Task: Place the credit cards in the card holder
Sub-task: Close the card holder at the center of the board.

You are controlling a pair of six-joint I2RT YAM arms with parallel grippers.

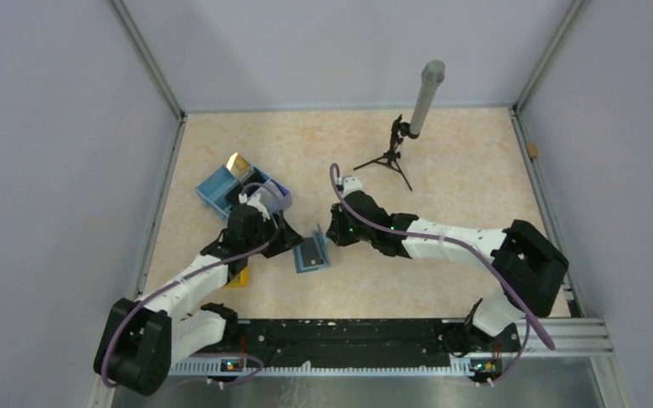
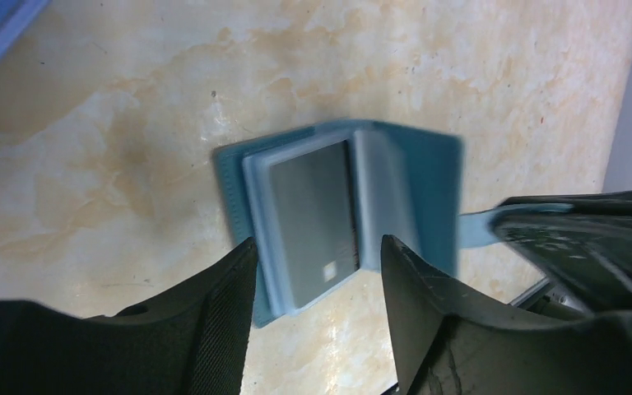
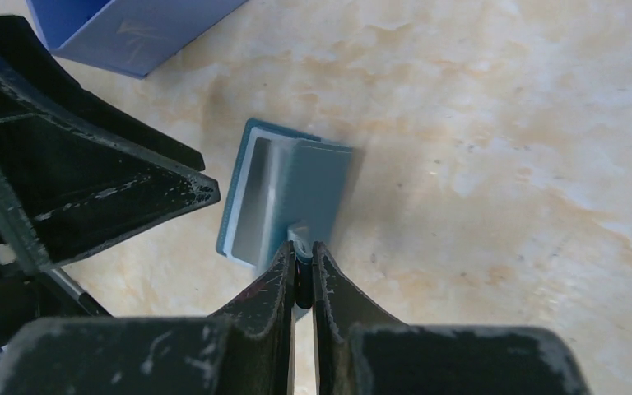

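1. The card holder [image 1: 312,252] lies open on the table [image 1: 442,170], between the two grippers, with its pale inside facing up.
2. In the left wrist view we see a dark grey card [image 2: 313,218] lying flat against that pale inside.
3. The right gripper [image 3: 300,267] has its fingers pressed together on the holder's small clasp tab [image 3: 299,236], and the flap on that side is raised.
4. The left gripper [image 2: 317,247] hangs just above the holder with its fingers spread, and we see nothing held between them.
5. A gold card [image 1: 238,163] stands in the blue tray box [image 1: 217,194], beyond the left arm.
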